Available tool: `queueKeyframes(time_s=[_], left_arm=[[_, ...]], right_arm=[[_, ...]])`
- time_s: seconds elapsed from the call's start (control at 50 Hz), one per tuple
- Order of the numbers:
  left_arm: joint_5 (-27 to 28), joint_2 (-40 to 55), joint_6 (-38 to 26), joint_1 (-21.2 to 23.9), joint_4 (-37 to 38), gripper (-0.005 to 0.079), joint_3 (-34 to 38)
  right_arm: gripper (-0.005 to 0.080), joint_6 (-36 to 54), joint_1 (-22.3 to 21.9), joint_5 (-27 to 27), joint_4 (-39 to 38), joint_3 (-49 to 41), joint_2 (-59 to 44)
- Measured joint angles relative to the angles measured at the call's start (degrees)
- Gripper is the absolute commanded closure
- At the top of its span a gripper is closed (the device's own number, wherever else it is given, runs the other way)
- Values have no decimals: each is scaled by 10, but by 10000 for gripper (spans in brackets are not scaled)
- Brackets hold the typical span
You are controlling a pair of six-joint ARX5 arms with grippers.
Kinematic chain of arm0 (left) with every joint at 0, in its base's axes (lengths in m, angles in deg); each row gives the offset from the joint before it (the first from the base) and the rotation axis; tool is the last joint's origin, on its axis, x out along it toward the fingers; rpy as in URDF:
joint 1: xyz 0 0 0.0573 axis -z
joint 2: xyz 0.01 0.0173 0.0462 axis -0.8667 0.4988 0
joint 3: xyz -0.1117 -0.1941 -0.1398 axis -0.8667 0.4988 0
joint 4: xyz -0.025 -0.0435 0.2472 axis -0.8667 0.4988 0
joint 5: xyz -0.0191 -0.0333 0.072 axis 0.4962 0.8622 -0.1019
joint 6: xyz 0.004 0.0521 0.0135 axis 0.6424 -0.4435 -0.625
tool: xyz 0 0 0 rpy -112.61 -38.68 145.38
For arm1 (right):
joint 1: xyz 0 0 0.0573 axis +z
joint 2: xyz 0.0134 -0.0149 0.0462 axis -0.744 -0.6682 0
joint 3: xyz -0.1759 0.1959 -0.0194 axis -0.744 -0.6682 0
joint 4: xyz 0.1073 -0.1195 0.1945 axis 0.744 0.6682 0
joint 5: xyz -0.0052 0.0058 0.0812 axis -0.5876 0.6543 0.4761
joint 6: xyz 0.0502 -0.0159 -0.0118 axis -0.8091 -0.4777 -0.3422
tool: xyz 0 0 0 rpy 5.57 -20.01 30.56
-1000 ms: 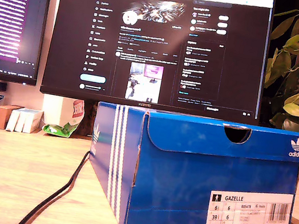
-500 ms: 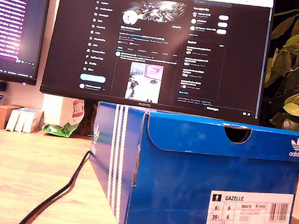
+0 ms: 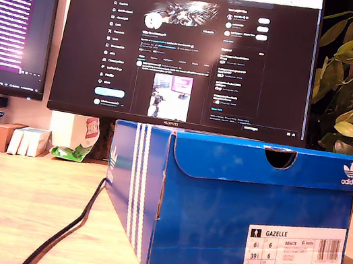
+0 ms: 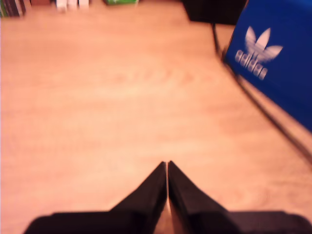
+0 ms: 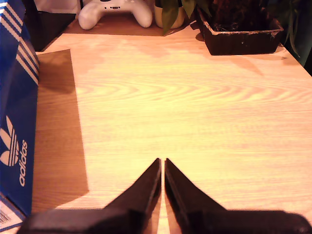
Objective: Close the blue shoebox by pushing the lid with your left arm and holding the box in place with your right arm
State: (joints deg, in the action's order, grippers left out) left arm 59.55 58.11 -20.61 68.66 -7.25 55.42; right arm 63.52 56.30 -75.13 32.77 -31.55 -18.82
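Right now the shoebox sits on the worktop with its lid down, in front of the monitor, with a black cable trailing past it. My first gripper is clenched, holding nothing, above bare wood, the box off to one side. My second gripper is likewise clenched and empty, the box beside it, a planter and a game controller further off.
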Motion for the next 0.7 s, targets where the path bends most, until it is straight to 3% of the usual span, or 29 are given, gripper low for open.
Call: queueKeyframes(time_s=[0.24, 0.7], left_arm=[[0, -73, 0, -9, 59, 754, 0], [0, -213, 0, -93, 140, 754, 0]], right_arm=[[752, 0, -9, 0, 22, 0, 32], [752, 0, -87, 0, 23, 0, 132]])
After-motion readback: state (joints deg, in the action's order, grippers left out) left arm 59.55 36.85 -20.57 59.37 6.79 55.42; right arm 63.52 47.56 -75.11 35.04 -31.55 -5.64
